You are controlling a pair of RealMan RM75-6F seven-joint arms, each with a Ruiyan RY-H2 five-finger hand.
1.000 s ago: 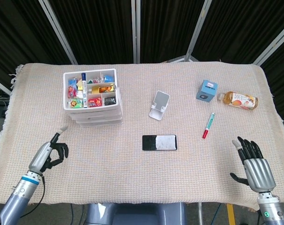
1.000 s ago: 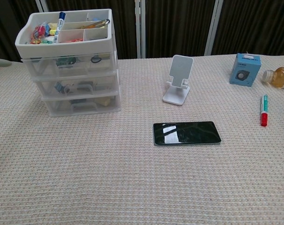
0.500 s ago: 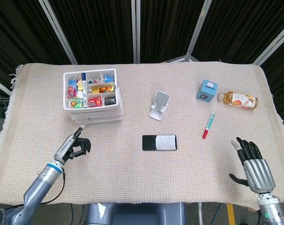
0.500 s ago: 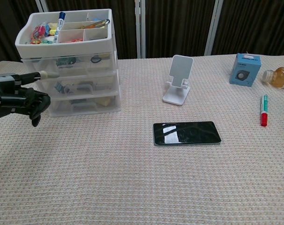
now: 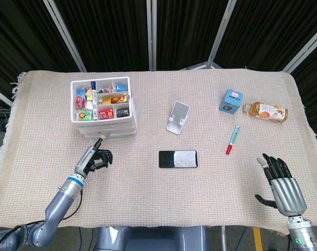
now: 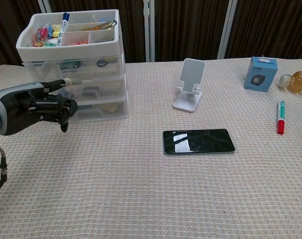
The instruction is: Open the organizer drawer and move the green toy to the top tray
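Nearing organizer (image 5: 103, 112), left robot hand (image 5: 95, 158) advanced

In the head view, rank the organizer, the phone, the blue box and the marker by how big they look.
1. Organizer, clearly largest.
2. Phone.
3. Blue box and marker: unsure. The marker is longer but much thinner, so neither clearly looks bigger.

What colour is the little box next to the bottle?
The box is blue, clearest in the chest view.
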